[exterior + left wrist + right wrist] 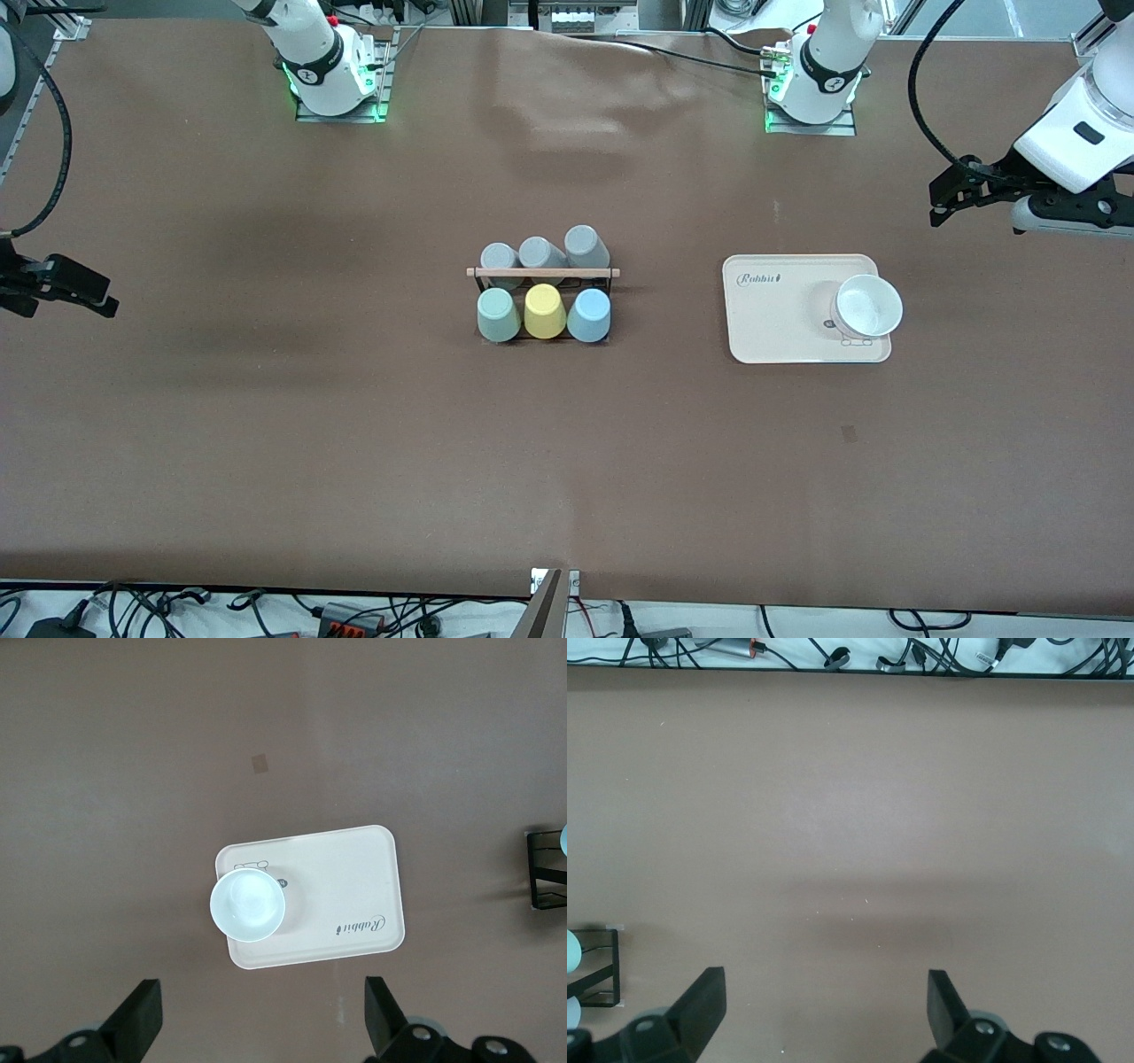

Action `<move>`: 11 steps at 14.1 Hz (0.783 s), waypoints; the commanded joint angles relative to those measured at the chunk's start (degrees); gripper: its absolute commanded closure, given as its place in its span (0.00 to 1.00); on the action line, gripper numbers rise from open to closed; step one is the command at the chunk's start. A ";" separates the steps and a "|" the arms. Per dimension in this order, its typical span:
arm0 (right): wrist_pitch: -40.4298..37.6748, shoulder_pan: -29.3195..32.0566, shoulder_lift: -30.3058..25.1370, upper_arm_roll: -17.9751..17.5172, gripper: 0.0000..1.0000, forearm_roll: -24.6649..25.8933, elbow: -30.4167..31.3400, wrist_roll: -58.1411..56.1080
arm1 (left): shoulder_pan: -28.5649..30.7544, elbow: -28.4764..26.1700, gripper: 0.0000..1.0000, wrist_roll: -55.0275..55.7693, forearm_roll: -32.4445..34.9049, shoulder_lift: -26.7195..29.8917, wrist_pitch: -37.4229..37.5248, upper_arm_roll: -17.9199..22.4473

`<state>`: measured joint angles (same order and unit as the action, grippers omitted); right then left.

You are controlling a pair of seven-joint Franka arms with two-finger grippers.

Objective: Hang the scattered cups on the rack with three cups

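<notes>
The black wire rack [542,273] with its light wooden rod stands at the middle of the table. The pale mint green cup [498,315] and the light blue cup [589,315] sit upside down on its pegs on the side nearer the front camera, with a yellow cup [544,311] between them. My left gripper [950,190] is open and empty, up in the air past the tray at the left arm's end; it also shows in the left wrist view [261,1014]. My right gripper [102,297] is open and empty at the right arm's end, over bare table in the right wrist view [826,997].
Three grey cups [540,253] fill the rack's farther row. A beige tray [771,328] with a white bowl [868,306] on it lies toward the left arm's end, and shows in the left wrist view [354,877]. Cables run along the table's near edge [833,656].
</notes>
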<state>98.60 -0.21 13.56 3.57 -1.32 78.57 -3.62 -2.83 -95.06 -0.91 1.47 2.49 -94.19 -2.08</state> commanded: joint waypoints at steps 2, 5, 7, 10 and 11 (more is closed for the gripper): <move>7.56 0.03 -12.04 -0.58 0.00 2.64 18.07 -2.09 | 0.19 0.75 0.00 -0.93 -0.59 -0.21 0.85 0.14; 10.47 0.30 -17.23 -0.58 0.00 2.38 26.62 -2.09 | 0.19 0.75 0.00 -0.93 -0.59 -0.21 0.85 0.14; 9.51 -0.05 -18.21 -0.93 0.00 2.46 27.69 -2.18 | 0.19 0.75 0.00 -0.93 -0.59 -0.21 0.85 0.14; 8.89 -0.32 -17.60 -0.93 0.00 2.46 26.29 -2.01 | 0.11 0.84 0.00 -0.93 -0.59 -0.21 0.85 0.14; 8.80 -0.41 -17.60 -0.93 0.00 2.46 26.02 -1.66 | 0.19 0.75 0.00 -0.93 -0.59 -0.21 0.85 0.14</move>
<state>107.01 -0.41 -3.18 2.75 0.49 104.31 -5.00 -2.83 -95.06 -0.91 1.47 2.49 -94.19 -2.08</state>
